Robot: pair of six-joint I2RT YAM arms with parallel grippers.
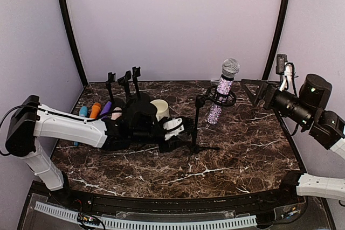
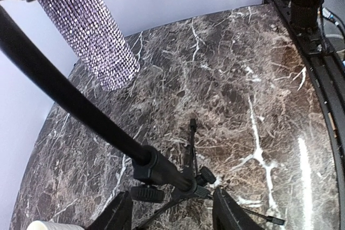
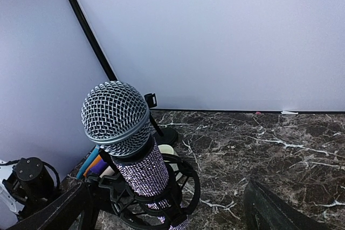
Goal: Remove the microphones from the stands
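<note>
Microphone (image 1: 223, 87) sits in the ring clip of its stand (image 1: 195, 127), near-upright, mesh head up, sparkly handle down. A cream cup (image 1: 159, 109) and spare stands (image 1: 124, 82) are behind-left. Left gripper (image 1: 187, 126) reaches low, jaws open astride the pole; right gripper (image 1: 257, 91) hovers level just right of the microphone, jaws wide open

This is a robot lab booth: plain pale walls (image 1: 172, 20) close in a dark marble-look table (image 1: 248, 149) on three sides, with black poles (image 1: 70, 30) running up the corners. A left arm (image 1: 64, 127) and a right arm (image 1: 318, 111) are bolted at its near edge, a white cable track (image 1: 161, 222) runs along the front, and black stands (image 1: 125, 82) line the back.
</note>
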